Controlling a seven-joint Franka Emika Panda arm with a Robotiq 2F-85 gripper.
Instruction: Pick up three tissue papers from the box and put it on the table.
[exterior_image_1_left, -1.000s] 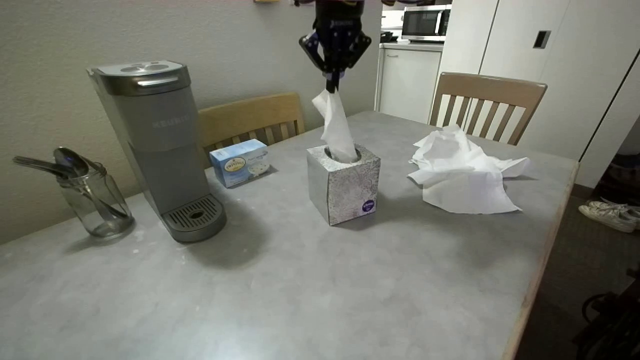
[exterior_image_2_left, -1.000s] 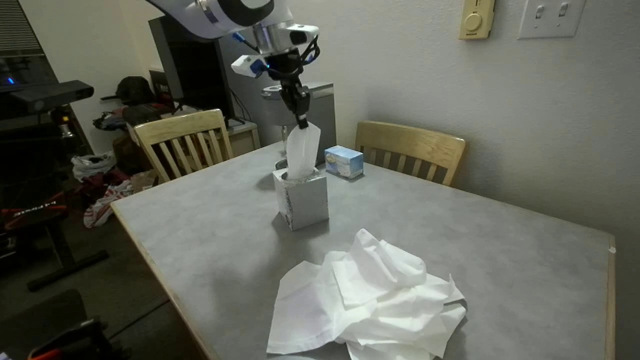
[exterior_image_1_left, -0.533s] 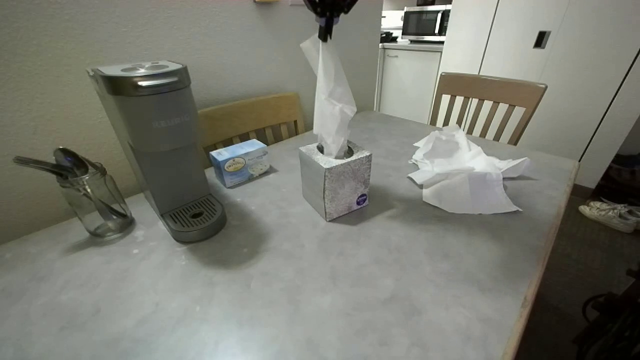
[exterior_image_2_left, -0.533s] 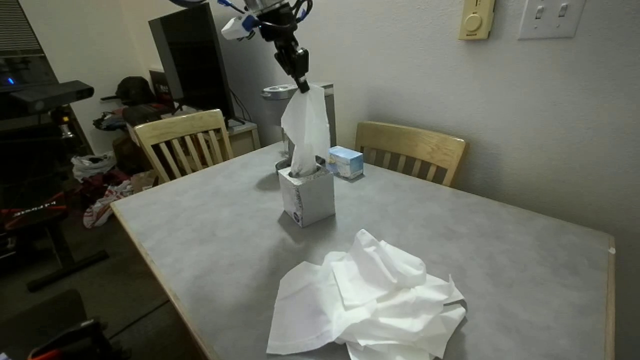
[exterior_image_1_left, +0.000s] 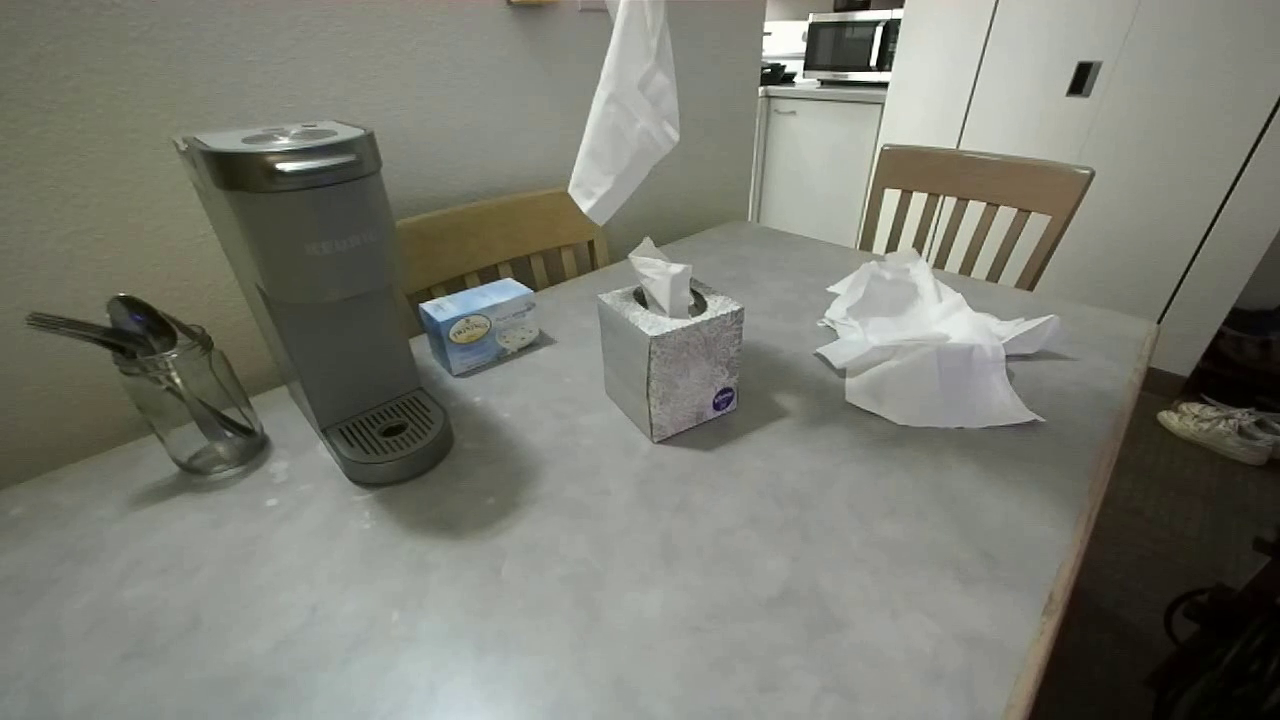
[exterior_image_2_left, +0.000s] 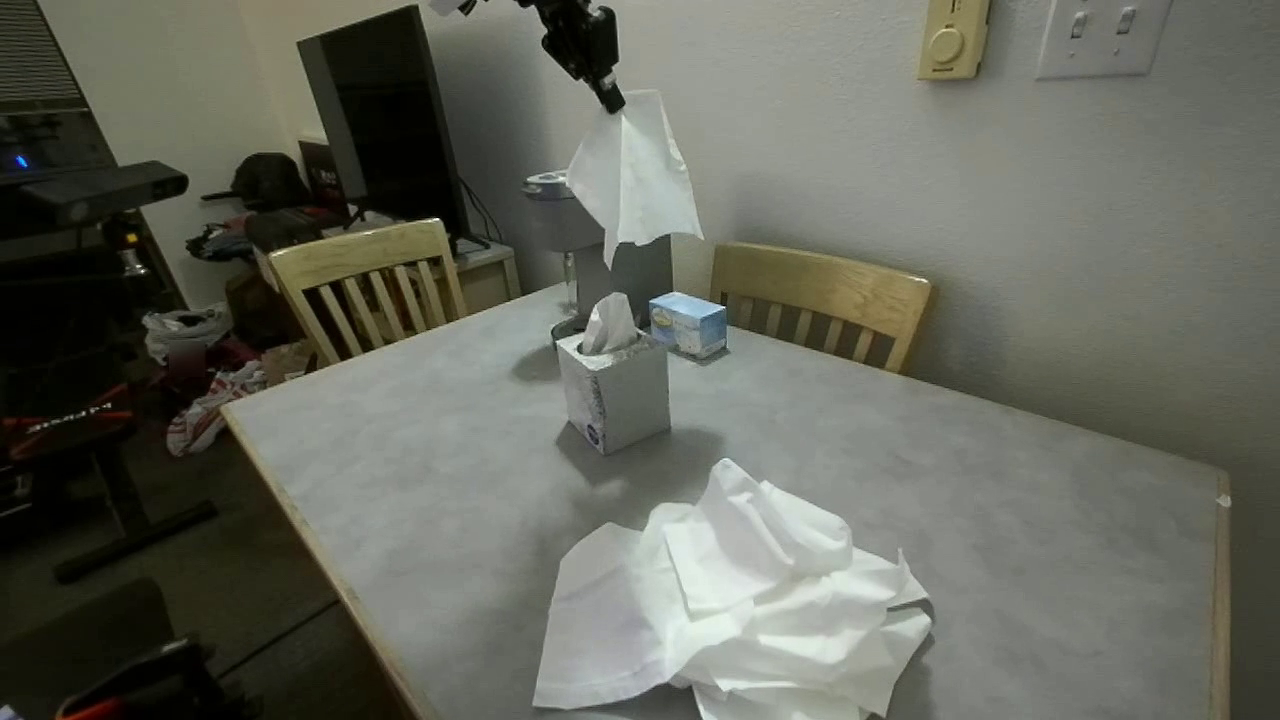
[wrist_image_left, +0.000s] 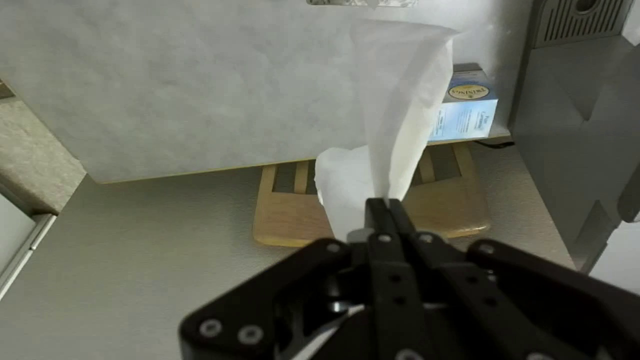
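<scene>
Table (exterior_image_1_left: 700, 580): Keurig machine (exterior_image_1_left: 330, 290), Twinings box (wrist_image_left: 466, 106)

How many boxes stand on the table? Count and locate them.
2: the tissue box, between the coffee maker and the crumpled tissue papers; the light-blue Twinings box, beside the coffee maker, which could hide another.

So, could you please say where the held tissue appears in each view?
In an exterior view: the held tissue hangs at top middle, cut off by the upper edge.
In an exterior view: the held tissue hangs from the gripper, upper middle.
In the wrist view: the held tissue is mostly right of centre, above the gripper in the picture.
Shared landmark: the light-blue Twinings box, visible in all three.
</scene>
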